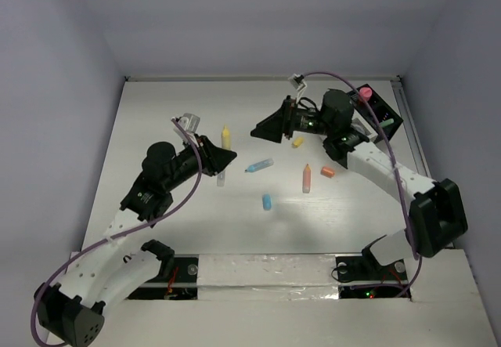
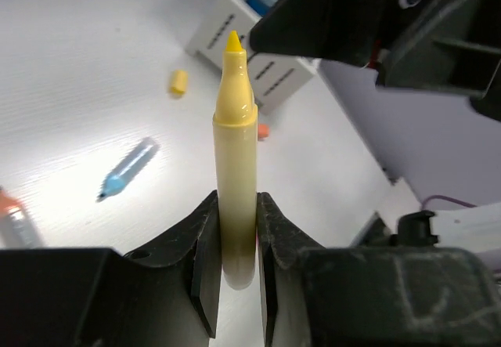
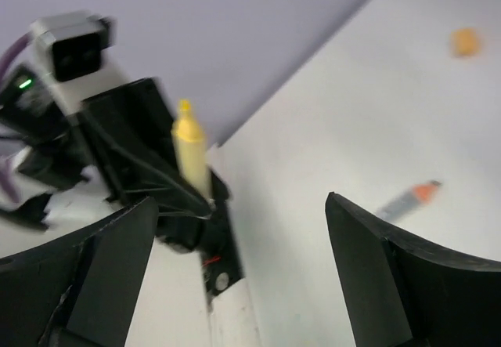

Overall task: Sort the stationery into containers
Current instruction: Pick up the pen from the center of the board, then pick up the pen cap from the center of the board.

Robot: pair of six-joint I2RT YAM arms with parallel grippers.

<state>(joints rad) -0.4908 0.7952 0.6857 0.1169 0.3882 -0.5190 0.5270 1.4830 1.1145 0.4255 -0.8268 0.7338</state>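
Note:
My left gripper (image 1: 222,157) is shut on a yellow marker (image 1: 225,136), holding it by its lower end with the tip pointing away; the wrist view shows the marker (image 2: 236,143) clamped between both jaws (image 2: 236,214). My right gripper (image 1: 264,130) is open and empty, facing the left gripper a short way off. In its wrist view (image 3: 250,245) the yellow marker (image 3: 190,150) shows between its spread fingers. The organizer (image 1: 381,114) stands at the back right, partly hidden by the right arm, with a pink jar (image 1: 365,93) on it; its white slatted half (image 2: 262,65) shows in the left wrist view.
On the table lie a blue pen (image 1: 259,164), an orange marker (image 1: 307,178), an orange capsule (image 1: 327,172), a blue capsule (image 1: 267,201), a yellow capsule (image 1: 297,142) and a small white piece (image 1: 221,178). Walls enclose the back and sides.

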